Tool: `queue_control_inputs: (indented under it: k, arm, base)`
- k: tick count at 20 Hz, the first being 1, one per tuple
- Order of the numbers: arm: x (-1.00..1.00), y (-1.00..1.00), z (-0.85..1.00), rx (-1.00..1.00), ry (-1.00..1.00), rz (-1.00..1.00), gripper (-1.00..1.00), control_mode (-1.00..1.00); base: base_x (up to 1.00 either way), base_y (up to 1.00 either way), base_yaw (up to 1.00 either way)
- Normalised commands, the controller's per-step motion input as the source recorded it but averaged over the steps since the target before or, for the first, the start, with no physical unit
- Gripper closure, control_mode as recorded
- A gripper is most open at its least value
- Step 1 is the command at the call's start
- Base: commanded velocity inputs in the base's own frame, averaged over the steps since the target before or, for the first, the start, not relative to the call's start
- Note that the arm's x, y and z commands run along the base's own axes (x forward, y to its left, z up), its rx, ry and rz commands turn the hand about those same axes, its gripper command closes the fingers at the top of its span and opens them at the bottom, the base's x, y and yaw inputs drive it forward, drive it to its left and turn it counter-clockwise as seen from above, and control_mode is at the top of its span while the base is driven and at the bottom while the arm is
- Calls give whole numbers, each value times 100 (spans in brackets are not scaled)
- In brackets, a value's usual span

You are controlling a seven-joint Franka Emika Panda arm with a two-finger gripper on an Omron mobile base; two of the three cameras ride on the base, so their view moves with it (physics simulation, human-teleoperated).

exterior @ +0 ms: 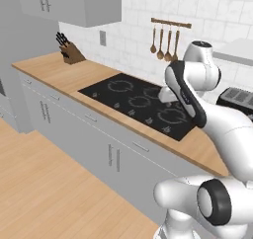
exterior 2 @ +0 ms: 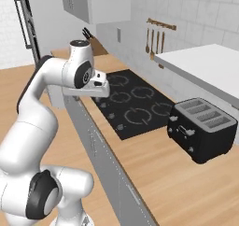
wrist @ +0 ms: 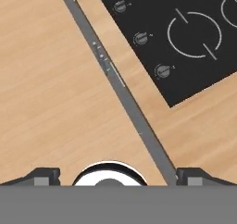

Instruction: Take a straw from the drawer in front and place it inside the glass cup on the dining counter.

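My gripper (wrist: 118, 177) hangs open over the front edge of the wall counter (wrist: 194, 121), its two fingertips (wrist: 44, 176) far apart with nothing between them. In the base views the hand (exterior 2: 99, 94) (exterior: 167, 96) points down beside the near corner of the black cooktop (exterior: 143, 104). Under the counter edge runs a row of shut light-grey drawer fronts with slim bar handles (exterior: 141, 146); from above they show as a thin grey strip (wrist: 118, 82). The straw is hidden. The glass cup and the dining counter are out of view.
A black toaster (exterior 2: 203, 127) stands on the counter right of the cooktop. A knife block (exterior: 71, 53) sits at the far left, and wooden utensils (exterior: 165, 43) hang on the tiled wall. Grey cupboard doors (exterior: 113, 156) line the base, with open wood floor (exterior: 44, 193) in front.
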Motion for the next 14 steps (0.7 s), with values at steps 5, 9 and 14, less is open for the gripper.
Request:
queue_control_inputs:
  k: [5, 9, 14]
  arm:
    - [0, 19, -24, -13, -2, 18, -100, -100]
    - [0, 80, -63, -35, -2, 7, -100, -100]
    - [8, 76, -89, -36, 0, 1, -100, -100]
  base:
    - [0, 0, 0]
    - [0, 0, 0]
    - [0, 0, 0]
